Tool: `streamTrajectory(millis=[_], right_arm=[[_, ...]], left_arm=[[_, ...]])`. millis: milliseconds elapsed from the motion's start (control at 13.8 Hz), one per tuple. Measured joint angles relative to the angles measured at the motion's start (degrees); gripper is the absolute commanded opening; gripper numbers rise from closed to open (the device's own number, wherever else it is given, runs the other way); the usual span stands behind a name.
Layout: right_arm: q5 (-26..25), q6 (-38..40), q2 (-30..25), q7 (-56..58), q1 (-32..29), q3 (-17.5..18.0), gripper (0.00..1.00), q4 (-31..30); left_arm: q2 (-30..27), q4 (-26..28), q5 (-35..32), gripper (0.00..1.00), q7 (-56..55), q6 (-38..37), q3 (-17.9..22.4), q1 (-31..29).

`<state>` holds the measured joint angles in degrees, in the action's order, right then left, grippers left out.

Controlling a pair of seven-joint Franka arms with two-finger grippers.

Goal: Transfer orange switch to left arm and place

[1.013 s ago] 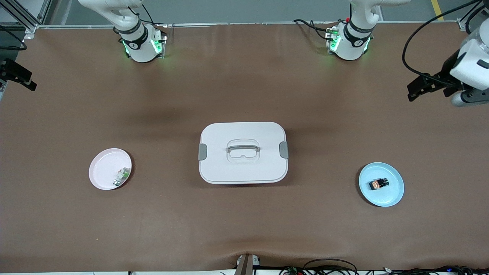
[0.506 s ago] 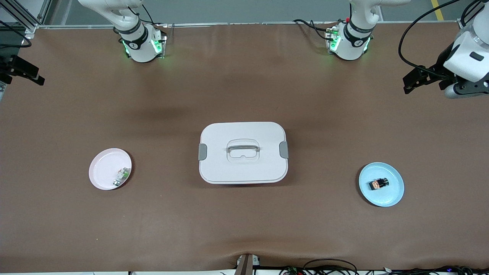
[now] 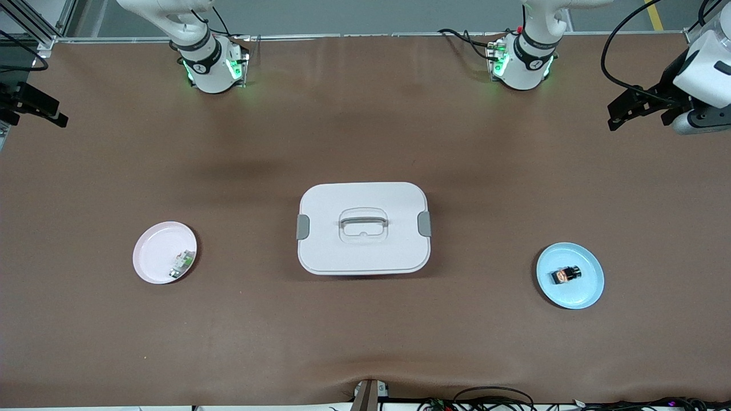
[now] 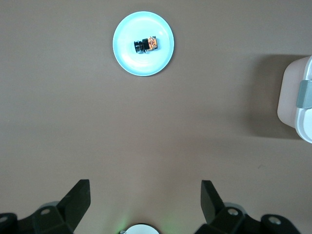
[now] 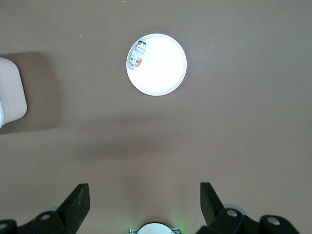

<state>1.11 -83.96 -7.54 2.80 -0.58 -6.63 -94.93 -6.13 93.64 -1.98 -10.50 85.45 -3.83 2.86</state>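
Brown desk [image 3: 365, 131], bearing all. White box [image 3: 363, 228] at its middle, lid on, latches grey.

Left gripper [image 3: 617, 117] up in the air over the desk's edge at the left arm's end of the box, fingers [image 4: 78, 202] spread wide, holding nothing. Right gripper [image 3: 48, 114] likewise high over the edge at the right arm's end of the box, spread and empty.

Blue plate [image 3: 570, 275] well apart from the box, toward the left arm's end. Pink plate [image 3: 164, 252] well apart from the box, toward the right arm's end.

Orange switch [image 3: 566, 275] lay on the blue plate. White-and-green part [image 3: 180, 264] sat at the pink plate's rim.
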Motion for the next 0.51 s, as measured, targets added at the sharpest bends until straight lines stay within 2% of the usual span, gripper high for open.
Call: streamTrajectory(millis=[506], right_arm=[[0.0,0.0,0.0,0.0,0.0,0.0,1.00,0.4]], left_arm=[[0.0,0.0,2.5,1.00,2.1,0.0,0.0,-0.1]])
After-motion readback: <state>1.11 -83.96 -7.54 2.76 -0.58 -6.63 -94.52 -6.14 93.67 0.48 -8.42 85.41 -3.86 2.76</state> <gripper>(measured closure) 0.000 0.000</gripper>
